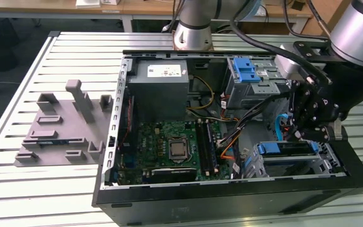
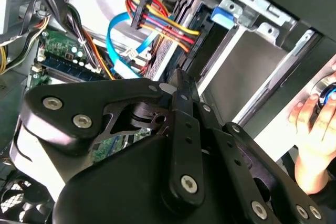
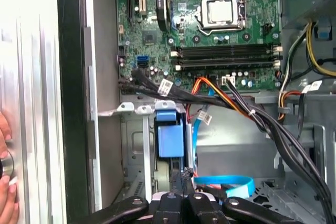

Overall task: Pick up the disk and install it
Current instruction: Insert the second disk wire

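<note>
Matt black metal tool (image 1: pixel 307 135); glossy blue plastic handle on the disk (image 1: pixel 287 149); ribbed, brushed-metal counter (image 1: pixel 74 52); dull grey plastic fixture (image 1: pixel 62 127); green circuit board (image 3: pixel 210 30).

- Exterior view: high, angled down on the open computer case (image 1: pixel 232 189) lying on the slatted table (image 1: pixel 17 189); wide, arm base at the far edge.
- First wrist view: close, looking past the gripper (image 3: pixel 184 179) into the case at the motherboard (image 3: pixel 210 40) and blue drive handle (image 3: pixel 169 137).
- Second wrist view: very close, behind the gripper linkage (image 2: pixel 178 129), facing the drive bay.
- Both wrist views share the cable bundle; all three share the motherboard.
</note>
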Controlling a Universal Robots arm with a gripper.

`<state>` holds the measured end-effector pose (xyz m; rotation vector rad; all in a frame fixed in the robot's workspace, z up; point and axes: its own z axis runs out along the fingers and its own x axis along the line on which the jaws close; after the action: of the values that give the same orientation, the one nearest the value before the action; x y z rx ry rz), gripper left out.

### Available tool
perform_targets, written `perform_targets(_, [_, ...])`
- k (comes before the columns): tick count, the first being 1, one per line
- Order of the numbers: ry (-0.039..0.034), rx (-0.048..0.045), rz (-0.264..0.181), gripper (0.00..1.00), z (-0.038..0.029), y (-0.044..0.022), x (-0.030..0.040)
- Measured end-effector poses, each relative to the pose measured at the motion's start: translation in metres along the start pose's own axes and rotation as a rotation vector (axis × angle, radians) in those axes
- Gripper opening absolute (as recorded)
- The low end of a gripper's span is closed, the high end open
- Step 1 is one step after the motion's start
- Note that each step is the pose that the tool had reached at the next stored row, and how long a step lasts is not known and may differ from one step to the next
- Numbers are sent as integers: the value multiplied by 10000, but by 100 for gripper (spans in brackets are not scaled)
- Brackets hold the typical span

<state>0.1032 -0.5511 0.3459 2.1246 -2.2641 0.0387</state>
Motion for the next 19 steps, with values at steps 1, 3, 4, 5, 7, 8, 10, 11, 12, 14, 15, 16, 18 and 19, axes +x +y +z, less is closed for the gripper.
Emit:
perform_targets(1, [-1, 0, 0, 11, -8, 7, 1])
perform_targets(3, [-6, 0, 0, 11, -43, 14, 2])
perform_targets(4, [-8, 0, 0, 11, -67, 18, 4])
perform_targets(5, [-9, 0, 0, 11, -92, 22, 5])
perform_targets(7, [-10, 0, 0, 11, -141, 29, 7])
perform_targets(8, [-11, 0, 0, 11, -167, 34, 9])
perform_targets(10, [-11, 0, 0, 11, -221, 43, 12])
perform_targets(11, [-10, 0, 1, 11, -249, 48, 14])
perform_targets(12, [-12, 0, 0, 11, -273, 55, 15])
perform_targets(14, [-17, 0, 0, 11, -315, 68, 17])
perform_targets(15, [-17, 0, 0, 11, -333, 74, 17])
perform_targets(16, [-16, 0, 0, 11, -349, 79, 17])
perform_targets(18, [-20, 0, -1, 11, -359, 83, 8])
perform_targets(19, [-19, 0, -2, 11, -361, 84, -3])
